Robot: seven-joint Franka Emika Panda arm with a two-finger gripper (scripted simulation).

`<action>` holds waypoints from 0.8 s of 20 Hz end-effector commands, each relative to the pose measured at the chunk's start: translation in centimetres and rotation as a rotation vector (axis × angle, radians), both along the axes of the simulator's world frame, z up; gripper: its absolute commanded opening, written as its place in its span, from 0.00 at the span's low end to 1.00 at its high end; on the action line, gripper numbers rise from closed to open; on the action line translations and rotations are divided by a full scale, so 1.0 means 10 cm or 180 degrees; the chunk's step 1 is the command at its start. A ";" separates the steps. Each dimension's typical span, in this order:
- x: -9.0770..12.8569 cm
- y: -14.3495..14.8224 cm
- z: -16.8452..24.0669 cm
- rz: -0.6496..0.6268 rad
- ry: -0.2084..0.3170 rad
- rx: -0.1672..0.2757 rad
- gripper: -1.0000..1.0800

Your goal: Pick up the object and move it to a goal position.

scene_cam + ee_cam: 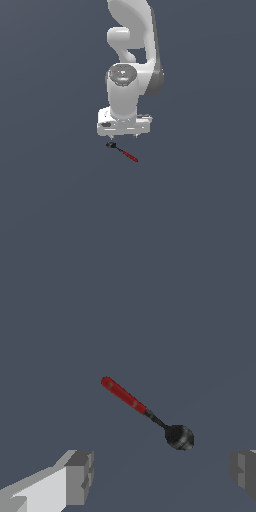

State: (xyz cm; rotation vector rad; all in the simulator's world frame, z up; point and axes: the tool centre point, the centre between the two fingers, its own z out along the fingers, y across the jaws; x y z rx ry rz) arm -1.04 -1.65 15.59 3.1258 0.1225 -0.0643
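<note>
Grey, blocky finger pads (80,476) framed the wrist view, one on a white finger body and the other (244,472) cut off at the picture's edge. They stood well apart, so the gripper (162,476) was spread wide and held nothing. In the exterior view the gripper (123,135) showed only as short stubs under the flat white hand of the arm (131,60), whose smooth, rounded white links rose out of the picture, with a grey disc capping the wrist joint.

Just below the fingers lay the object (145,411), a thin stick-like tool resting flat on the ground (60,331). Its handle was a slim red rod with a rounded end; a narrow dark neck joined it to a small, glossy black round head. In the wrist view the head lay nearer the fingers than the handle did, in the gap between them but clear of both pads. In the exterior view the tool (123,152) lay slantwise, its black head just beneath the gripper and its red handle running down toward the exterior view's right.

All around it the ground was a plain, matte slate-blue surface without seams or marks.
</note>
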 end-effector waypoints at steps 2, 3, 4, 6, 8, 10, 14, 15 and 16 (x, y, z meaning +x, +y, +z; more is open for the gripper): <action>0.00 -0.02 -0.06 0.0177 -0.0002 0.0001 0.96; 0.00 -0.02 -0.08 0.0238 -0.0003 0.0001 0.96; -0.01 -0.03 -0.10 0.0303 -0.0003 0.0002 0.96; -0.01 -0.04 -0.15 0.0446 -0.0005 0.0004 0.96; -0.01 -0.05 -0.20 0.0608 -0.0007 0.0006 0.96; -0.02 -0.07 -0.25 0.0782 -0.0010 0.0010 0.96; -0.03 -0.09 -0.36 0.1133 -0.0015 0.0018 0.96; -0.03 -0.10 -0.39 0.1221 -0.0017 0.0021 0.96; -0.04 -0.10 -0.42 0.1308 -0.0018 0.0024 0.96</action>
